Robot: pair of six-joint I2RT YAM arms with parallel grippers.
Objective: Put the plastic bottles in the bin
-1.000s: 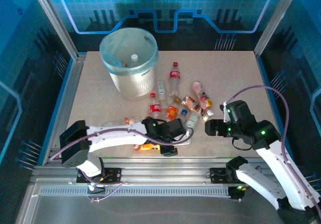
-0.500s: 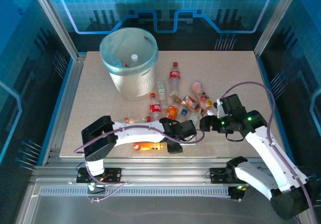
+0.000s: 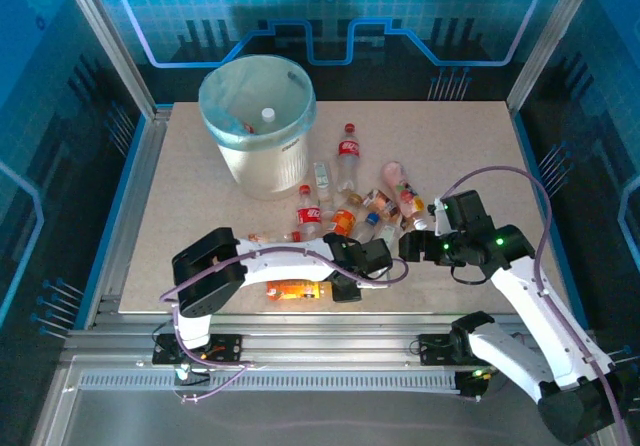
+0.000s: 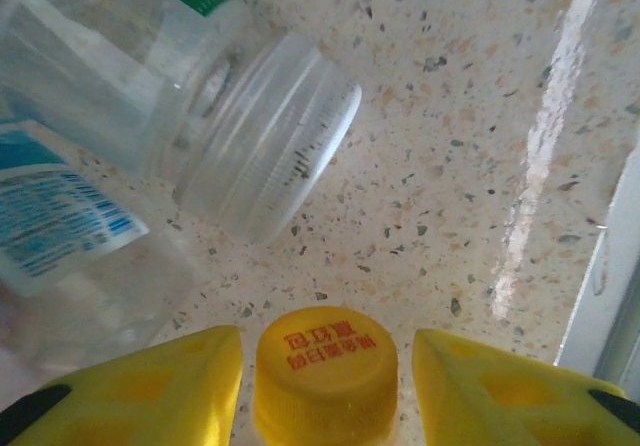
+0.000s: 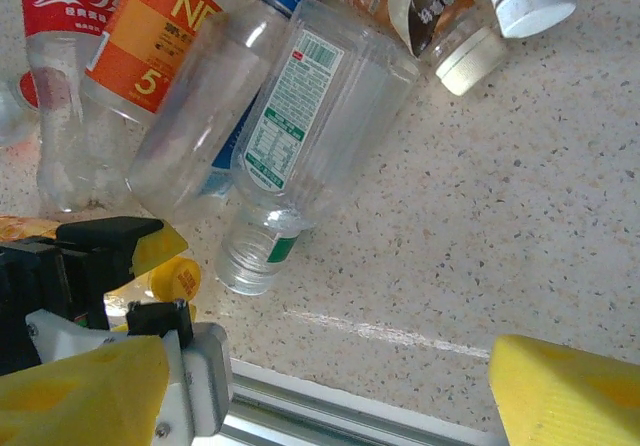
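The bin (image 3: pixel 257 116) stands at the back left with a white-capped bottle inside. Several plastic bottles (image 3: pixel 350 206) lie in a pile in front of it. An orange-labelled bottle (image 3: pixel 293 289) lies near the table's front edge. Its yellow cap (image 4: pixel 325 371) sits between the yellow fingers of my left gripper (image 4: pixel 325 341), with a thin gap on each side. From above, the left gripper (image 3: pixel 338 286) is at that bottle's right end. My right gripper (image 5: pixel 330 391) is wide open over bare table, just in front of a clear green-labelled bottle (image 5: pixel 320 116), at the pile's right side (image 3: pixel 412 246).
The metal front rail (image 5: pixel 330 411) runs in front of the right gripper. The left gripper's black and white body (image 5: pixel 90 266) is close on the right gripper's left. Open table lies to the left of the pile (image 3: pixel 190 206) and at the back right (image 3: pixel 460 146).
The left arm has come down toward the table and its fingers have narrowed around the yellow cap. The right gripper swung left toward the pile, then nearly stopped.
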